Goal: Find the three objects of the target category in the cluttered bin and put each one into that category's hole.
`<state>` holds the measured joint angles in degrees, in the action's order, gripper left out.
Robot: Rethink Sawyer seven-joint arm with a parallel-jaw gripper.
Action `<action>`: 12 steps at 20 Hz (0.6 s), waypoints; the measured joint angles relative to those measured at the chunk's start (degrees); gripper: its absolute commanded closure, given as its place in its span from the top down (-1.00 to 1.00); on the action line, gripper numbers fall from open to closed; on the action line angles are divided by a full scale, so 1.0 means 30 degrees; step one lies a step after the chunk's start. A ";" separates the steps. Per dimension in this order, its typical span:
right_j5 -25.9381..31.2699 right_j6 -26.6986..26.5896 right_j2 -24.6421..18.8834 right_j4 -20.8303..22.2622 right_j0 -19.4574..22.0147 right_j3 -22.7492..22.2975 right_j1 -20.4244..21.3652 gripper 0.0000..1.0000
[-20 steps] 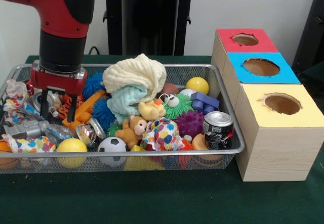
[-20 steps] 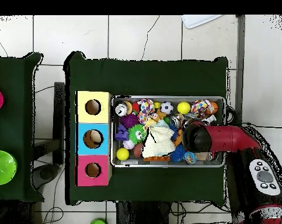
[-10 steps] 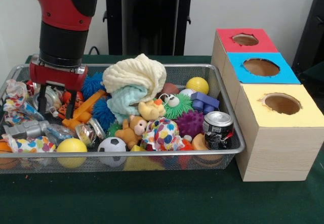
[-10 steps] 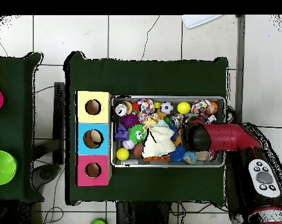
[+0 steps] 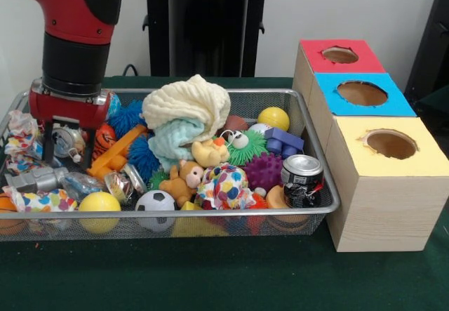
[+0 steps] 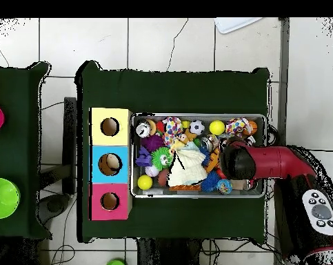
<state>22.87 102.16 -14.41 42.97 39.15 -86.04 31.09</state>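
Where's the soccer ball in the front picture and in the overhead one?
Front view: the soccer ball lies against the wire bin's near rim, right of a yellow ball.
Overhead view: it sits at the bin's top edge, left of that yellow ball.
Shared landmark: the yellow-topped box.

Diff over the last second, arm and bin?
The gripper has slid toward the left end of the wire bin in the front view and risen slightly. Nothing visibly grasped or released. Clutter, the cream cloth and the three-hole box are unchanged.
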 measured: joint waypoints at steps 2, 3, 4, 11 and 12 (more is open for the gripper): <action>0.0000 -0.0197 -0.0386 0.0309 0.0275 0.0000 0.0000 1.00; 0.0004 -0.0252 -0.0482 0.0384 0.0338 0.0003 0.0000 1.00; 0.0004 -0.0460 -0.0838 0.0627 0.0548 0.0003 -0.0008 1.00; 0.0004 -0.2342 -0.3036 0.1053 0.1651 0.0031 -0.0303 1.00; 0.0004 -0.2682 -0.3378 0.1053 0.1820 0.0031 -0.0363 1.00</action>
<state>22.88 94.11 -24.54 46.13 44.61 -85.95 30.00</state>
